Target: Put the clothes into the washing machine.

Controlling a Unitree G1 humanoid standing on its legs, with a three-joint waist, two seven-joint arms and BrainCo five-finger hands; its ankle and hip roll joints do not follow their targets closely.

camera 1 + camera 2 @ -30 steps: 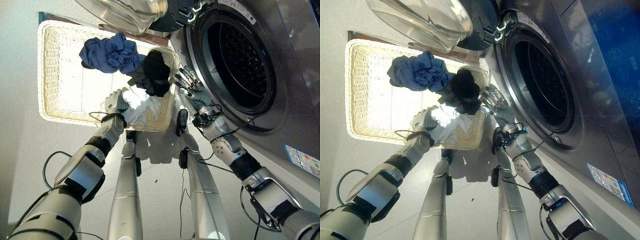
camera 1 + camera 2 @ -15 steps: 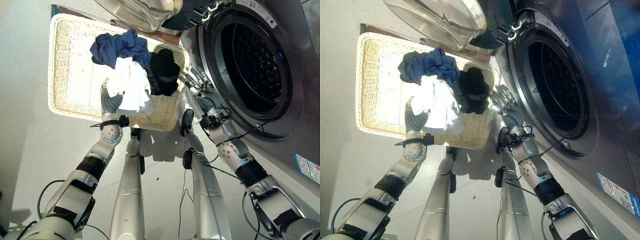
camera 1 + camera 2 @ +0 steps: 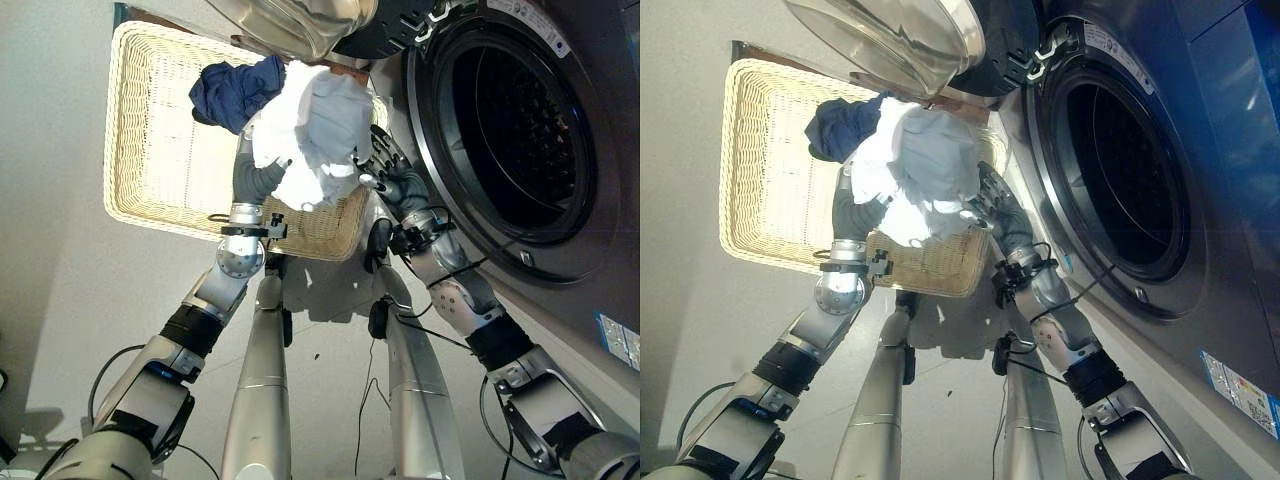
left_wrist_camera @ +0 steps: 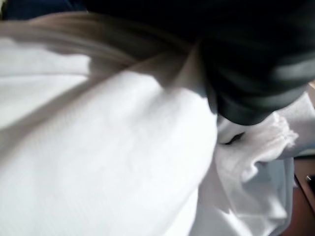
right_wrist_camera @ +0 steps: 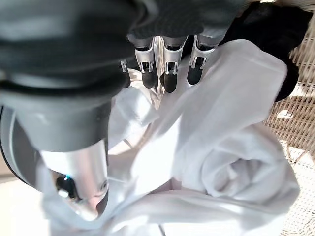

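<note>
White garment (image 3: 312, 130): a soft, crumpled bundle of white cloth with folds, partly in shade so it looks grey on one side. It is lifted above the right end of the basket, just beside the open drum.
Left hand (image 3: 258, 178): raised under the white garment; its fingers are buried in the cloth, so I cannot tell if they are curled or straight.
Right hand (image 3: 392, 178): between the white garment and the washing machine, fingers (image 5: 167, 69) straight and touching the cloth; it is open-handed, not clasping.
Blue garment (image 3: 235, 92): a dark blue crumpled heap, lying in the basket at the far side.
Black garment (image 5: 275, 34): lies in the basket under the white one.
Basket (image 3: 150, 140): pale wicker, on the floor.
Washing machine (image 3: 510, 130): door swung open, dark drum visible.
</note>
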